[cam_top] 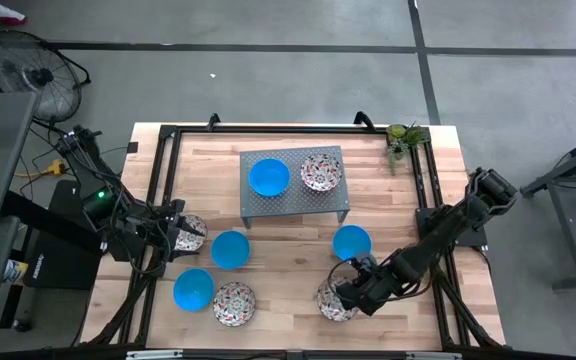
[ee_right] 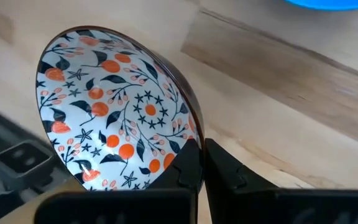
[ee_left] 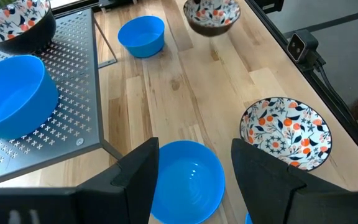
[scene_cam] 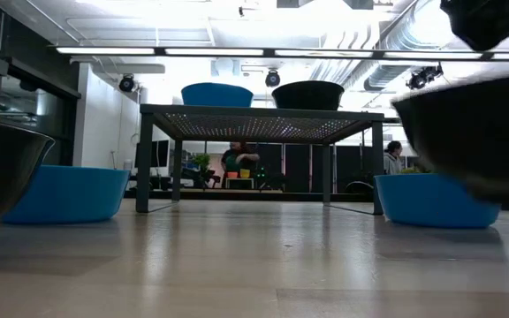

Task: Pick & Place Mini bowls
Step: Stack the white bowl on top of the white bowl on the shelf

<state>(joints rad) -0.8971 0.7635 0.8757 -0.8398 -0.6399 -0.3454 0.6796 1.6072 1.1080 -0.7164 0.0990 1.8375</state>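
Right claw (ee_right: 201,163) pinching floral bowl (ee_right: 114,112) rim, bowl seemingly tilted.

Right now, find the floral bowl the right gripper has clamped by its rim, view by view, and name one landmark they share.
High view: floral bowl near the table's front edge, right of centre, under the right gripper.
Low view: the big dark blurred shape at the right edge, likely this bowl.
Left wrist view: top centre, lifted.
Right wrist view: fills the picture's left, rim pinched.
Landmark: the grey perforated stand, missing only from the right wrist view.
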